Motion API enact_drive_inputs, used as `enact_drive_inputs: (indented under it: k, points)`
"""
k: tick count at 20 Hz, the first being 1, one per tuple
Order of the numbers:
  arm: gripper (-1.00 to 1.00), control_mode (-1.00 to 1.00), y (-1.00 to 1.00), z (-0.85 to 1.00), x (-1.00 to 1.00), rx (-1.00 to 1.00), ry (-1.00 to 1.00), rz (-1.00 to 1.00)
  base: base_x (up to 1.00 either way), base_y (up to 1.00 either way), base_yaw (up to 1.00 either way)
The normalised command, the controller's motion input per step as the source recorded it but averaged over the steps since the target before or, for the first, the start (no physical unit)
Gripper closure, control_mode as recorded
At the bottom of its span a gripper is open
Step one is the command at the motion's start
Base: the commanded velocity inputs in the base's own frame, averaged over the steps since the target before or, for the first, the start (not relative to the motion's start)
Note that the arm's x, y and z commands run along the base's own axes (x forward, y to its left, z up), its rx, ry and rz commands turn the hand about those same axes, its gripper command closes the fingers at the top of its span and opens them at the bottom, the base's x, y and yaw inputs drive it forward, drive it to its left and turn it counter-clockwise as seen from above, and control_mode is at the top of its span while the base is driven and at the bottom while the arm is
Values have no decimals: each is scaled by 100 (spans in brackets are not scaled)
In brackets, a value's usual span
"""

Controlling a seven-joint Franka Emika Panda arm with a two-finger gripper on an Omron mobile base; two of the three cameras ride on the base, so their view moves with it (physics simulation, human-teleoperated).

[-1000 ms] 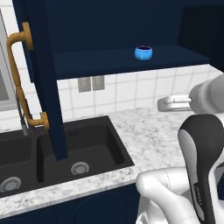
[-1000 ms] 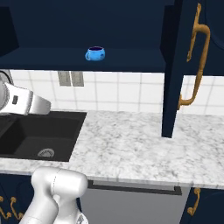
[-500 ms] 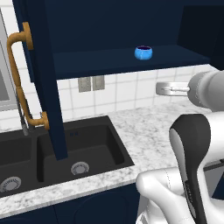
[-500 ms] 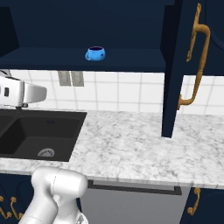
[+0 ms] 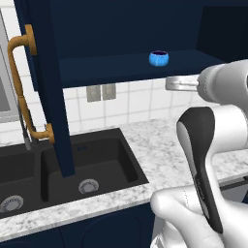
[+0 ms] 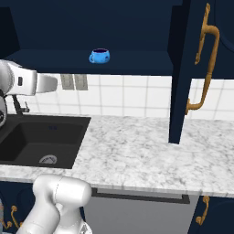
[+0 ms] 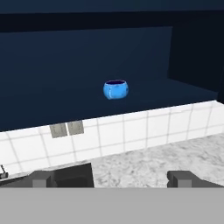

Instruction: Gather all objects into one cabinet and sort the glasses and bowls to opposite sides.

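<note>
Fingertips of the white arm's two-finger gripper are standing wide apart, gripping nothing; a small round bright-blue mug is sitting above and between them, well beyond, on the dark navy wall cabinet's shelf.

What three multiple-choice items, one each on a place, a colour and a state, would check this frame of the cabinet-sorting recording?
1. Where is the blue mug?
A. In the sink
B. On the cabinet shelf
C. On the counter

2. What colour are the cabinet door handles?
A. Brass-orange
B. Silver
C. Black

3. How does the gripper stand?
A. Shut on the mug
B. Shut, empty
C. Open, holding nothing

Answers:
1. B, the mug sits alone on the navy shelf board above the tiled wall.
2. A, the curved handles on both open doors are brass-orange.
3. C, in the hand view the two fingertips stand wide apart with the mug far beyond them.
</note>
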Motion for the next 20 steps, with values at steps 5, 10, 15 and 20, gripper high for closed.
enact_drive_inputs:
  k: [5, 10, 15, 20]
  points:
    - [-100, -100, 0, 5, 39, 0, -3, 0, 0, 0, 0]
    - [-100, -100, -2, 3, 52, 0, -3, -1, 0, 0, 0]
    - [-100, -100, 0, 4, 58, 0, 0, -4, 0, 0, 0]
    - [-100, -100, -1, 4, 62, 0, 0, -3, 0, 0, 0]
